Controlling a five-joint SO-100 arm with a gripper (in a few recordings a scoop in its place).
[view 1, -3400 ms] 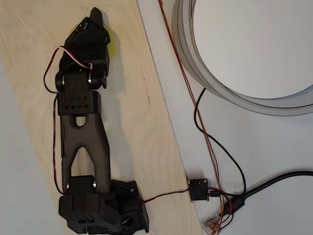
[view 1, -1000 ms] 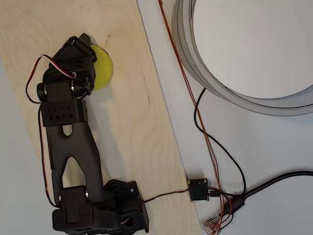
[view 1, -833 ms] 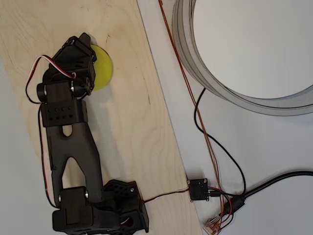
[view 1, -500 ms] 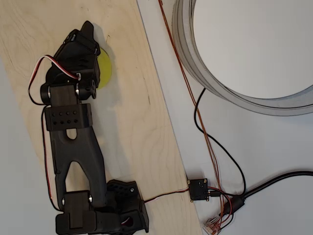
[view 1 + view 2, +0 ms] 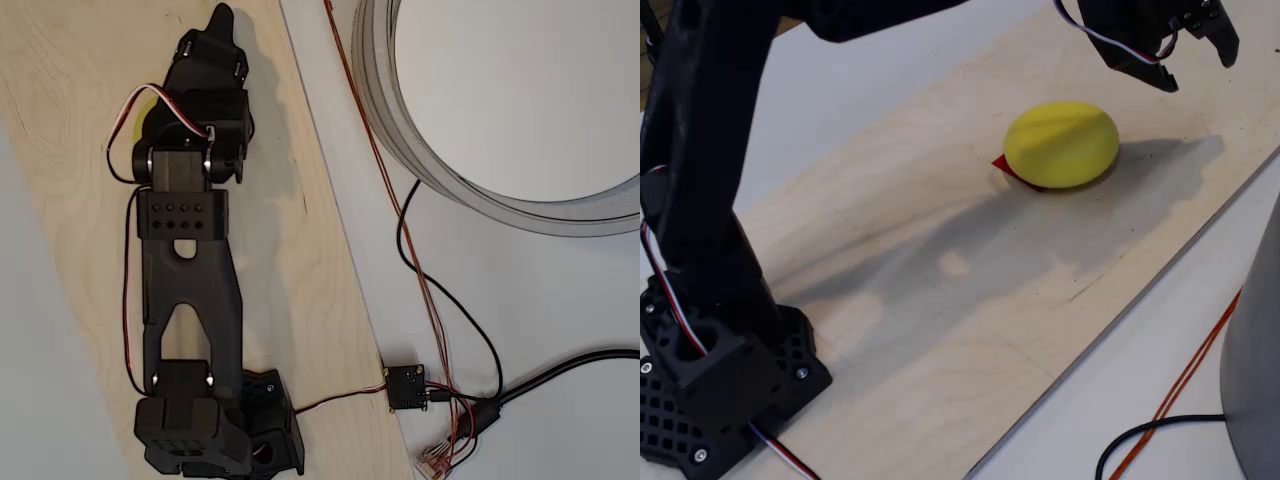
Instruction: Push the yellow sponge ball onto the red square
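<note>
Pale plywood board (image 5: 940, 300) lying on a white worktop (image 5: 520, 300); black arm reaching along it, gripper (image 5: 210, 45) hanging above and just past the yellow sponge ball (image 5: 1061, 144); jaws part open, both of them showing; ball sitting on the red square (image 5: 1002, 166), covering most of it, only a red corner peeking out at its left in the fixed view; push looking essentially finished, next move probably just lifting clear without nudging it; ball is matte, foam-like, slightly flattened, unmarked; overhead, a yellow sliver (image 5: 142, 112) showing beside the wrist.
</note>
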